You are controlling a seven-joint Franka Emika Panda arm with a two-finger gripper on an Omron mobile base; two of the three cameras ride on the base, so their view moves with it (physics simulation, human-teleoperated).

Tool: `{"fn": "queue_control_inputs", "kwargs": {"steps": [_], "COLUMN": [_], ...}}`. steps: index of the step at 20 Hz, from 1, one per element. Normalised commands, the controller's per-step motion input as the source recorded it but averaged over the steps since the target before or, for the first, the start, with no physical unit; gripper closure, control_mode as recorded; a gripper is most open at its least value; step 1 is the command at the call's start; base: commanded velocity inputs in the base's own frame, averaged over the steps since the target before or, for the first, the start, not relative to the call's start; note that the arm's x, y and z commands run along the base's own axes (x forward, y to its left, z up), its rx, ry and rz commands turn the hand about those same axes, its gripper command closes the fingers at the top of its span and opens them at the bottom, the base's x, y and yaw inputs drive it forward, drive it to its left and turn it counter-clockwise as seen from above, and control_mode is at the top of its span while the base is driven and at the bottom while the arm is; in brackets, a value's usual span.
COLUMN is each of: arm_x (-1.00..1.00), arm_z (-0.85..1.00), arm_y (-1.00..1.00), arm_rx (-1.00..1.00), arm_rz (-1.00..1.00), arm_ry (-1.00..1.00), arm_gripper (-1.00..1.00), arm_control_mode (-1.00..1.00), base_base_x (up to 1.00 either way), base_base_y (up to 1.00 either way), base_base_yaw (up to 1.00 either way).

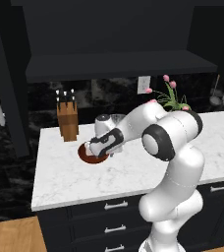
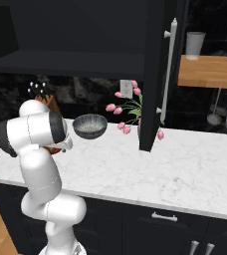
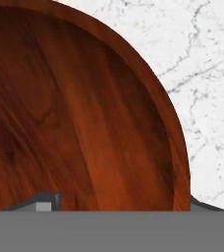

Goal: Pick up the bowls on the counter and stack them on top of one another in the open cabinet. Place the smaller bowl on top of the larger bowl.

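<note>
The smaller bowl [image 1: 83,157], shallow and glossy reddish-brown, sits on the counter [image 1: 74,182] in front of the knife block. My gripper [image 1: 91,149] is low over its right side. In the hand view the bowl [image 3: 74,108] looms close, and my gripper [image 3: 126,204] is open: one fingertip [image 3: 49,202] stands inside the bowl, the other just outside the rim. The larger bowl [image 2: 90,125], grey metallic with a speckled inside, rests on the counter [image 2: 150,169] further back to the right. Above, the open cabinet [image 1: 119,66] shows its flat black shelf board.
A wooden knife block [image 1: 68,120] stands just behind the brown bowl. Pink tulips [image 2: 128,112] stand near the wall, right of the grey bowl. A dark cabinet door [image 2: 155,74] hangs open over the counter. Ladles [image 2: 220,109] hang at the far right.
</note>
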Motion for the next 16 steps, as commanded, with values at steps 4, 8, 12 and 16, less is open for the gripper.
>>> {"fn": "queue_control_inputs", "kwargs": {"steps": [4, 8, 12, 16], "arm_x": [0.01, 0.00, -0.15, -0.09], "arm_z": [0.00, 0.28, 0.66, 0.78], "arm_y": [0.00, -0.02, -0.24, -0.26], "arm_rx": [0.00, 0.01, 0.03, 0.02], "arm_rz": [-0.02, -0.09, -0.20, -0.26], "arm_ry": [0.00, -0.04, -0.23, -0.33], "arm_gripper": [1.00, 1.00, 1.00, 1.00], "arm_control_mode": [-1.00, -1.00, -1.00, -1.00], "base_base_x": [0.00, 0.00, 0.00, 0.00], "base_base_y": [0.00, 0.00, 0.00, 0.00], "base_base_yaw": [0.00, 0.00, 0.00, 0.00]}}
